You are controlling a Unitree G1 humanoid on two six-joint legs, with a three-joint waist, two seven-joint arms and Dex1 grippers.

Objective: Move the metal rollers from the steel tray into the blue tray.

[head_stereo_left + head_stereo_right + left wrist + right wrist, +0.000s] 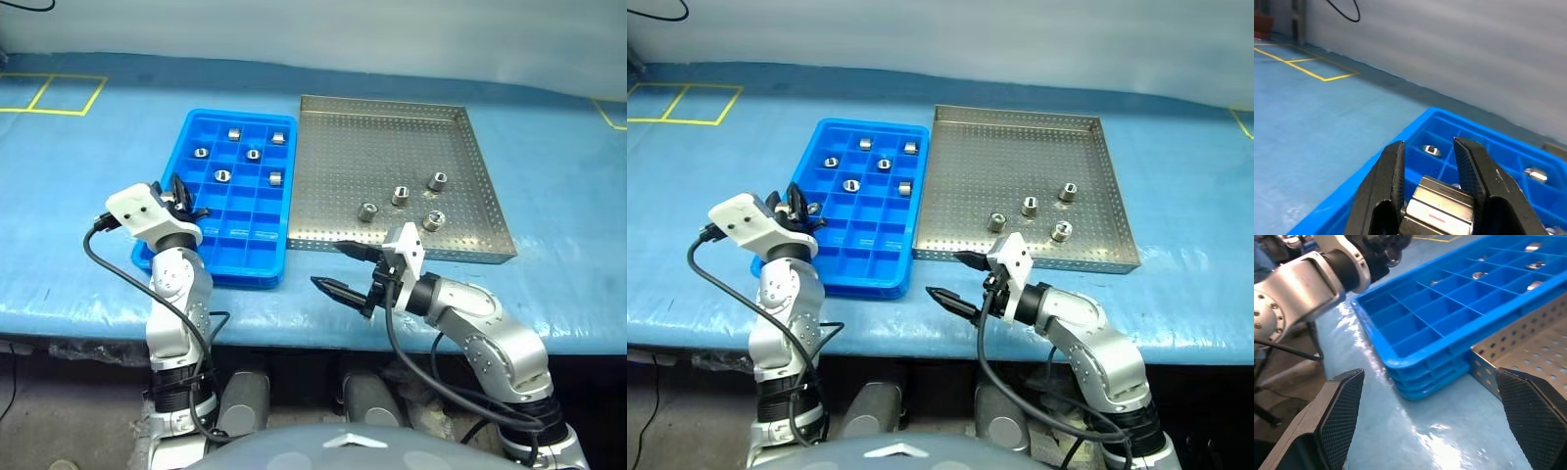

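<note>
I see a blue table covering (549,147) under everything, yellow tape lines (69,95) at its far left corner (one more at the far right), and a pale wall (313,29) behind.

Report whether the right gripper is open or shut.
Open. The right gripper hangs off the steel tray's near corner, its two black fingers spread wide with nothing between them.

light: bright, even, overhead | glare: white sheen on the blue table covering (1415,431) near the camera | shadows: soft, faint | blur: right wrist view's close fingers (1342,416) soft, left wrist view's backdrop hazy
</note>
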